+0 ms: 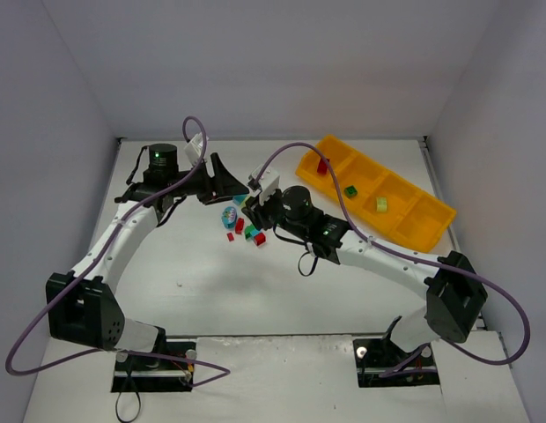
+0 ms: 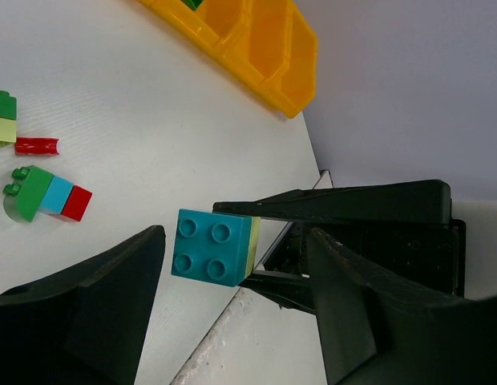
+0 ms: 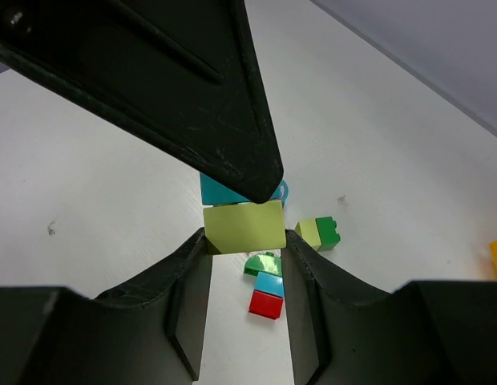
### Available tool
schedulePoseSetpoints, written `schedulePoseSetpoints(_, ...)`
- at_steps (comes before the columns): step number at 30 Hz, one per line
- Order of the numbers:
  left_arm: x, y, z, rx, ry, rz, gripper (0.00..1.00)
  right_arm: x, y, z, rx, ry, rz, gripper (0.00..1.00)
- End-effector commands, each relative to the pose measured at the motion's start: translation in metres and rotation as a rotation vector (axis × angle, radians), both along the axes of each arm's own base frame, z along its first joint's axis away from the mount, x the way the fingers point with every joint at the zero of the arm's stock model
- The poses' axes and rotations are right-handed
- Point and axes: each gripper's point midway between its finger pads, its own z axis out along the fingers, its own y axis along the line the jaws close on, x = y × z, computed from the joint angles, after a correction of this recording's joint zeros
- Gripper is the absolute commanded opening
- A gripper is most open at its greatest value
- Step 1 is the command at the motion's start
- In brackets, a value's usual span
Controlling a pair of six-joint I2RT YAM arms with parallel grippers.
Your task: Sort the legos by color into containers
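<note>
The right gripper (image 3: 245, 241) pinches a pale yellow-green brick (image 3: 243, 227) joined to a teal brick (image 2: 204, 247). The left gripper (image 2: 234, 245) stands parted either side of the pair, touching neither.

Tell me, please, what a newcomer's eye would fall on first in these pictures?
The grippers meet mid-table: the right gripper pinches a pale yellow-green brick joined to a teal-blue brick, which sits between the left gripper's open fingers, untouched by them. Behind to the right lies the orange-yellow tray, with one brick in each of three compartments; loose bricks lie beside the grippers.
</note>
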Motion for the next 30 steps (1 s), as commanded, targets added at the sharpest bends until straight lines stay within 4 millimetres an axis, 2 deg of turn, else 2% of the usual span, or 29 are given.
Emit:
schedulePoseSetpoints(1,0.006,0.001,0.025,-0.037,-0.104,-0.012,0.65,0.004,-0.001,0.049,0.122,-0.088,-0.014,0.0)
schedulePoseSetpoints(9,0.006,-0.001,0.024,-0.058,-0.093,-0.029,0.64,0.005,-0.001,0.05,0.128,-0.091,-0.015,0.0)
schedulePoseSetpoints(13,0.003,-0.002,0.025,-0.066,-0.098,-0.05,0.53,0.004,-0.001,0.054,0.137,-0.095,-0.016,0.0)
schedulePoseSetpoints(17,0.001,-0.001,0.021,-0.073,-0.081,-0.054,0.49,0.005,-0.002,0.056,0.147,-0.095,-0.017,0.0)
schedulePoseSetpoints(30,0.0,-0.002,0.024,-0.094,-0.077,-0.066,0.47,0.005,-0.003,0.061,0.163,-0.096,-0.017,0.0)
